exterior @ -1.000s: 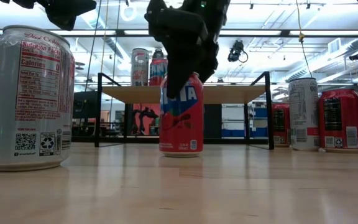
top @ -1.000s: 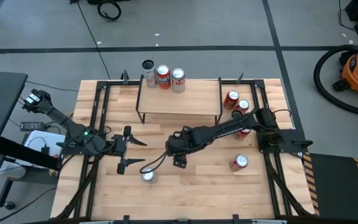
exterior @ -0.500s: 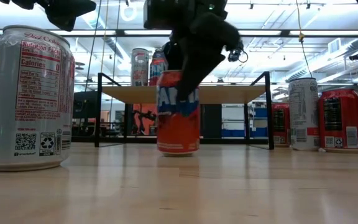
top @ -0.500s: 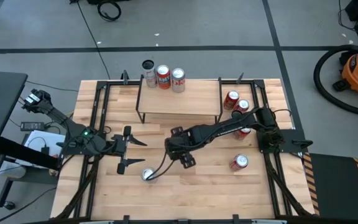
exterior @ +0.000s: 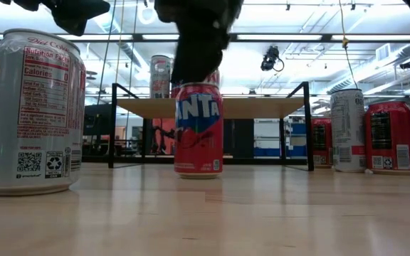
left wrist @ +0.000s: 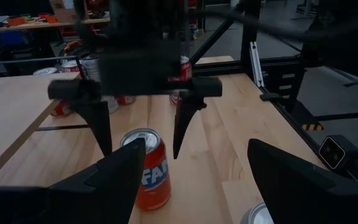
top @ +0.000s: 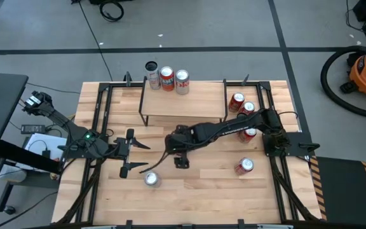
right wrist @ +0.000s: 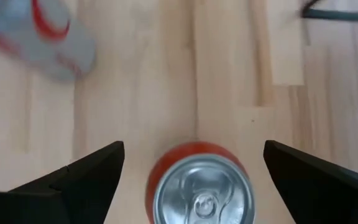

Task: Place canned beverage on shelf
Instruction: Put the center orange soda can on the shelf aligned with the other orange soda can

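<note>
Orange can (exterior: 198, 128) upright, right hand (left wrist: 138, 134) spread above

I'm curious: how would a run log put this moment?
right gripper: open above Fanta can | left gripper: open, waiting | shelf: three cans

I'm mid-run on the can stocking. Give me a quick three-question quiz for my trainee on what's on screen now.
1. True or false: the right tool is clamped shut on the Fanta can.
2. How many cans stand on the shelf?
3. The Fanta can is: A) lying on its side, B) upright on the table, C) on the shelf.

Key: 1 false, its fingers are spread on either side of the can; 2 three; 3 B.
</note>
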You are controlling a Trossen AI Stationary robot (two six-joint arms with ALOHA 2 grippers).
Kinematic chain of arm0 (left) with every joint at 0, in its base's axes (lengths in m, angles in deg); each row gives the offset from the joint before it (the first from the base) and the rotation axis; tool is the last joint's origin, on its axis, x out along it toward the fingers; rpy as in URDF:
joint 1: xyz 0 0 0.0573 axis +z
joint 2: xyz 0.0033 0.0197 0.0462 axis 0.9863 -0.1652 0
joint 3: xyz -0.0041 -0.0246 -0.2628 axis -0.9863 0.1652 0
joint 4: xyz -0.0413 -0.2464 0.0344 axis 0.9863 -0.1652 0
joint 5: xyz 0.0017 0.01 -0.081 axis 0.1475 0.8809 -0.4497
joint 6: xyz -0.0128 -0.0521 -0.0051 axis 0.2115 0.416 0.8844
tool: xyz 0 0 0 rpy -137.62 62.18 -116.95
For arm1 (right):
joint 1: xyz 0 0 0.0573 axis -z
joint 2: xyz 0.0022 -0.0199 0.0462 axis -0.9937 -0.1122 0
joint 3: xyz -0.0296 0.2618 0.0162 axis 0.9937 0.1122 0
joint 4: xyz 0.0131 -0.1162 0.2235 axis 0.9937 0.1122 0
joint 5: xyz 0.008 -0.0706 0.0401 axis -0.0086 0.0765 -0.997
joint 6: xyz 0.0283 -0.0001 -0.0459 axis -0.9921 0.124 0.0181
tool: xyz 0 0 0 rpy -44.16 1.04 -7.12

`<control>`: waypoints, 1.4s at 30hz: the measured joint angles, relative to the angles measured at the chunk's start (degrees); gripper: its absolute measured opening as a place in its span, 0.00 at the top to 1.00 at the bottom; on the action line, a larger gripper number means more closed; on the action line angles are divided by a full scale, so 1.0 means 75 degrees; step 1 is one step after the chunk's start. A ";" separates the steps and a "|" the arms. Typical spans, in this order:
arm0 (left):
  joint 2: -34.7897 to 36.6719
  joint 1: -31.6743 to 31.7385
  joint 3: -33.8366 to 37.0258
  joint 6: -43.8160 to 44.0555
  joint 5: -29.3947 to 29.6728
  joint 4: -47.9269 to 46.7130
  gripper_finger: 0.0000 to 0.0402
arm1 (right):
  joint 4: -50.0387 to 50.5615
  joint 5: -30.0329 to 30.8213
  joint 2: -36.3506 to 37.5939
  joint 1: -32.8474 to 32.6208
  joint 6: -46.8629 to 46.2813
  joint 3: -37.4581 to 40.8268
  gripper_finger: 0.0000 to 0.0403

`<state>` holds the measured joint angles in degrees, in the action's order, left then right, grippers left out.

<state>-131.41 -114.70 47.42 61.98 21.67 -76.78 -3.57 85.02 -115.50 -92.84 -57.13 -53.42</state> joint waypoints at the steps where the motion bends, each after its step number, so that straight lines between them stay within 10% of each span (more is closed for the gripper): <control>1: 0.0000 -0.0001 0.0000 0.0000 0.0000 -0.0004 0.27 | -0.0021 0.0077 0.0000 0.0000 -0.0363 -0.0035 0.01; 21: 0.0000 -0.0002 0.0000 0.0087 0.0000 -0.0004 0.27 | -0.0192 0.0471 0.0006 -0.0046 -0.3193 0.0878 0.16; 42: 0.0771 -0.0019 0.0006 0.0674 0.0085 -0.1718 0.27 | 0.0897 -0.0389 0.0000 0.1230 0.1062 -0.2159 0.21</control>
<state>-125.62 -114.84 47.47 67.03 22.31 -89.67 3.16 82.10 -115.50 -83.61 -49.17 -69.61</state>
